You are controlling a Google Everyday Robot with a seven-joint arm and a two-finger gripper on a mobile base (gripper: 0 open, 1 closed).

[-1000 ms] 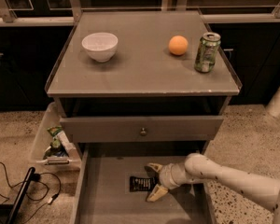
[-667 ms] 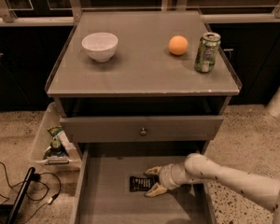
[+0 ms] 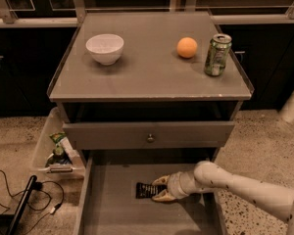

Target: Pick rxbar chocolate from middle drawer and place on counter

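The rxbar chocolate [image 3: 145,190], a small flat black bar with pale striping, lies flat mid-floor in the middle drawer [image 3: 112,207], its 3 o'clock end bracketed by the nearly shut, closing pincer [image 3: 160,189].

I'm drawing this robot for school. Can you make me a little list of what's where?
gripper: down in the middle drawer, at the right end of the rxbar chocolate
rxbar chocolate: lying flat on the drawer floor
counter: holds a white bowl, an orange and a soda can
bar on counter yet: no
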